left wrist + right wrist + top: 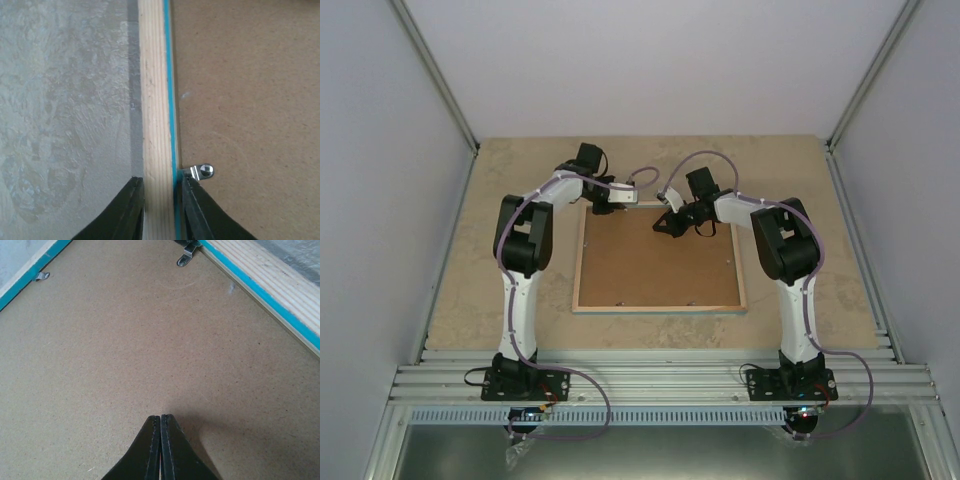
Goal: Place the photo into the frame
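Rails (pixel 650 375), frame (pixel 660 308) on beige tabletop (pixel 520 180), pale walls (pixel 660 60)

The frame (pixel 657 306) lies face down, so its front is hidden against the table (pixel 520 180) in every view. The backing panel (pixel 655 262) covers whatever sits inside. In the left wrist view the rail runs out of the picture at top and bottom. The left gripper (pixel 161 181) is cut by the lower edge, and one finger half hides a clip (pixel 202 171). In the right wrist view the right gripper (pixel 161 417) is cut off below, and a second clip (pixel 192 246) is whole at the upper left. From above, both grippers partly mask the far rail. The left fingertips cannot be seen there, and the clips are too small to read.
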### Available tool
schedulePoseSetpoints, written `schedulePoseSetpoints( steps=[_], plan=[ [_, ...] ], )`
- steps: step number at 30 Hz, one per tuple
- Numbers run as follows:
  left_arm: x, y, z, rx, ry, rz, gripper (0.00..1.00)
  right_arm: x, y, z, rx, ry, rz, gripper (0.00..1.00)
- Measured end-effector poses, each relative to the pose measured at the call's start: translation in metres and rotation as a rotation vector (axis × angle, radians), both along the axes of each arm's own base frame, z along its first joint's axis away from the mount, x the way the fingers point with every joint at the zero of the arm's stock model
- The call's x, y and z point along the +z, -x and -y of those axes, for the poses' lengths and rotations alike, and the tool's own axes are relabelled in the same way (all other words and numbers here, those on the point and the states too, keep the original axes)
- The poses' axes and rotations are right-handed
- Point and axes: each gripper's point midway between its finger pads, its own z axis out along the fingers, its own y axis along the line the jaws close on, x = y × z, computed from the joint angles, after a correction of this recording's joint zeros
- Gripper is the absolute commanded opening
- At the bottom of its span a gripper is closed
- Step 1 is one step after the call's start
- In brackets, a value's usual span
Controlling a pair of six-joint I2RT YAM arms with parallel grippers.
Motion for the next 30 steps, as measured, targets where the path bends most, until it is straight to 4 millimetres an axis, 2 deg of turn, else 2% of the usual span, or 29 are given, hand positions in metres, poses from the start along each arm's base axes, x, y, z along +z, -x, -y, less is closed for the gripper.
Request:
schedulePoseSetpoints(
  steps=[3, 6, 11, 15, 19, 21, 23, 27, 30],
  plan=[
    [0.0, -0.003, -0.001, 0.001, -0.006, 0.013, 0.15, 0.0, 0.0, 0.0, 0.001, 0.0, 0.0, 0.04],
    [-0.001, -0.002, -0.001, 0.0, -0.005, 0.014, 0.14, 0.0, 0.0, 0.0, 0.004, -0.001, 0.003, 0.04],
    [-0.001, -0.002, 0.0, -0.001, -0.002, 0.022, 0.24, 0.0, 0.0, 0.0, 0.008, -0.002, 0.009, 0.06],
    [0.002, -0.004, 0.001, 0.032, 0.022, 0.03, 0.34, 0.005, 0.003, 0.0, 0.023, -0.004, 0.015, 0.16],
    [0.009, -0.004, 0.001, 0.11, 0.075, 0.011, 0.49, 0.015, 0.012, 0.01, 0.037, 0.015, -0.016, 0.38],
    [0.019, -0.005, 0.001, 0.148, 0.113, 0.009, 0.53, 0.028, 0.011, 0.018, 0.033, 0.013, -0.012, 0.45],
    [0.035, -0.006, 0.0, 0.179, 0.145, 0.021, 0.57, 0.05, 0.0, 0.032, 0.021, 0.004, 0.03, 0.51],
    [0.075, -0.002, -0.005, 0.216, 0.203, 0.066, 0.59, 0.094, -0.038, 0.068, -0.01, 0.011, 0.183, 0.59],
    [0.096, 0.002, -0.006, 0.235, 0.233, 0.096, 0.59, 0.108, -0.065, 0.098, -0.038, 0.065, 0.272, 0.62]
  ],
)
